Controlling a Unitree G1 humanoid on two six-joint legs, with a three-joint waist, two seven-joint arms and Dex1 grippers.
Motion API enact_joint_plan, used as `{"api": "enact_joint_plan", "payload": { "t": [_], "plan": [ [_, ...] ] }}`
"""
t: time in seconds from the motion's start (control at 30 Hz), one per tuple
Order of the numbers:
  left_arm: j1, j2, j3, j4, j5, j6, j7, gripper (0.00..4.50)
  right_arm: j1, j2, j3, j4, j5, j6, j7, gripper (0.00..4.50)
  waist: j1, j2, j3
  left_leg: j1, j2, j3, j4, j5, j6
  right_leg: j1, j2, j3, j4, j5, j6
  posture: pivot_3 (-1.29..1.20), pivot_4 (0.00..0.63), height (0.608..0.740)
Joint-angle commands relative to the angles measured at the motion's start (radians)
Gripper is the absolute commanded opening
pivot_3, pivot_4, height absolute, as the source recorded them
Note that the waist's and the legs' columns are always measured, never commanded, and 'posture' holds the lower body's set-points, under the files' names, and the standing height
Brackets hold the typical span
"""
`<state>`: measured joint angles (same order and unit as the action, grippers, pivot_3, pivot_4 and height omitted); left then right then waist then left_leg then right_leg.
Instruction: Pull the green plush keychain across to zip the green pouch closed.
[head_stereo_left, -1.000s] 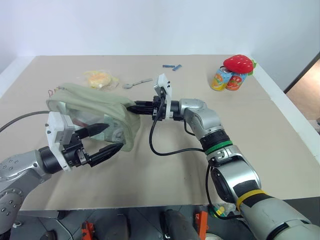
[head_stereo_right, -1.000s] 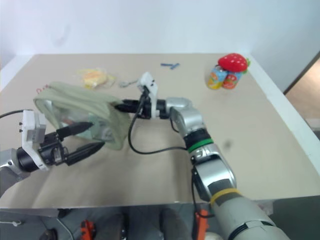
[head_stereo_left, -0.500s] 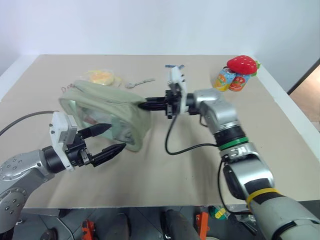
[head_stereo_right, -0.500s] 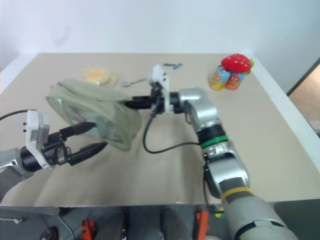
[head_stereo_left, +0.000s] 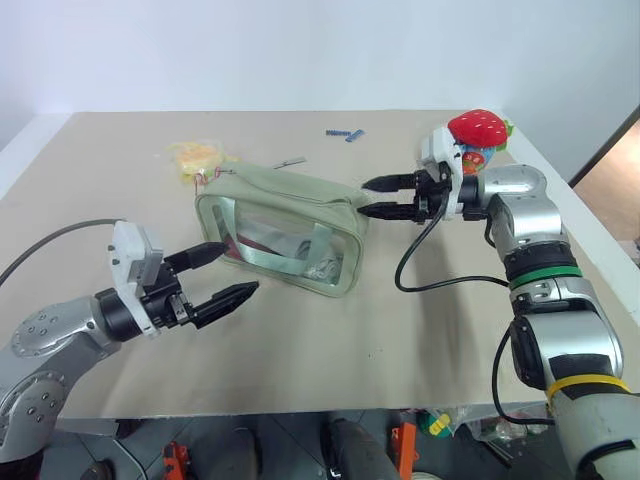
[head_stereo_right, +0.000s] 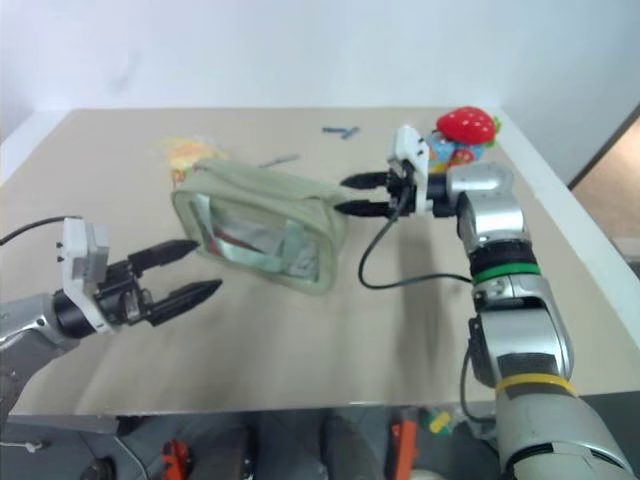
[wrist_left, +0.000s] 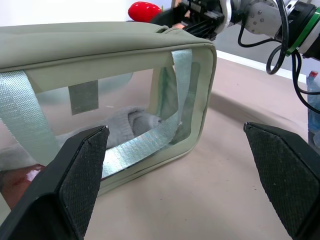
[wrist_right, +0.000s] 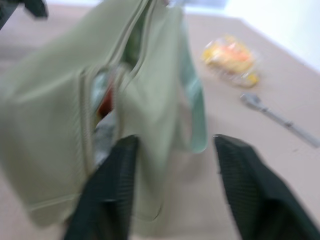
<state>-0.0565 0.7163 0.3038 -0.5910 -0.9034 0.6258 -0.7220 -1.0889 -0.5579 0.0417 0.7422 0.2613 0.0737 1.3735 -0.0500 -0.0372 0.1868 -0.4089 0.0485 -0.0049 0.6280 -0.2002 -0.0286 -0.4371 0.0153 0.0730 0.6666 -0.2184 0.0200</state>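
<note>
The left tool (head_stereo_left: 224, 274) hangs with fingers spread, empty, just beside the green pouch (head_stereo_left: 285, 228) mid-desk (head_stereo_left: 330, 340). The pouch looks soft and light — likely to slide unless its end gets pinned. One pouch, one spoon (head_stereo_left: 290, 160), one strawberry plush (head_stereo_left: 477, 127). The right tool (head_stereo_left: 378, 197) sits parted and empty at the pouch's right end.

A beige table (head_stereo_left: 300, 340) stands against a plain white wall (head_stereo_left: 300, 50), brown floor (head_stereo_left: 612, 180) at right.
</note>
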Motion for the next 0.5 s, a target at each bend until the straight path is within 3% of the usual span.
{"api": "enact_joint_plan", "payload": {
  "t": [0.03,0.07,0.2,0.33,0.5],
  "plan": [
    [-0.029,-0.002,-0.015,0.004,0.009,-0.024,-0.015,4.5,0.009,-0.037,-0.101,-0.15,0.076,0.086,-0.071,4.14,0.002,0.0,0.0,0.0,0.0,0.0,0.0,0.0,0.0,0.0,0.0,0.0,0.0,0.0,0.0,0.0,0.15,0.74],
    [-0.033,-0.001,-0.021,0.006,0.009,-0.024,-0.019,4.5,0.029,-0.046,-0.121,-0.201,0.093,0.121,-0.092,4.47,0.002,0.0,0.0,0.0,0.0,0.0,0.0,0.0,0.0,0.0,0.0,0.0,0.0,0.0,0.0,0.0,0.15,0.74],
    [-0.046,0.002,-0.039,0.018,0.01,-0.02,-0.034,4.5,0.177,-0.073,-0.2,-0.523,0.185,0.3,-0.221,4.47,0.006,0.0,0.0,-0.001,-0.001,-0.001,0.0,0.0,0.0,0.001,-0.001,-0.001,0.0,-0.002,0.001,0.0,0.15,0.74],
    [-0.063,0.018,-0.062,0.04,0.026,-0.018,-0.073,4.5,0.429,-0.074,-0.194,-0.942,0.255,0.457,-0.352,4.47,0.005,0.0,0.0,-0.001,-0.001,-0.001,-0.001,0.0,0.0,0.0,-0.001,-0.001,0.0,-0.003,0.002,0.0,0.15,0.74],
    [-0.121,0.011,-0.09,0.079,0.04,-0.017,-0.094,4.5,0.603,-0.026,-0.154,-1.183,0.277,0.519,-0.492,4.47,-0.001,0.0,0.0,0.001,0.0,0.0,0.001,0.0,0.0,0.001,0.0,0.0,0.001,-0.001,0.002,0.0,0.15,0.74]
  ]
}}
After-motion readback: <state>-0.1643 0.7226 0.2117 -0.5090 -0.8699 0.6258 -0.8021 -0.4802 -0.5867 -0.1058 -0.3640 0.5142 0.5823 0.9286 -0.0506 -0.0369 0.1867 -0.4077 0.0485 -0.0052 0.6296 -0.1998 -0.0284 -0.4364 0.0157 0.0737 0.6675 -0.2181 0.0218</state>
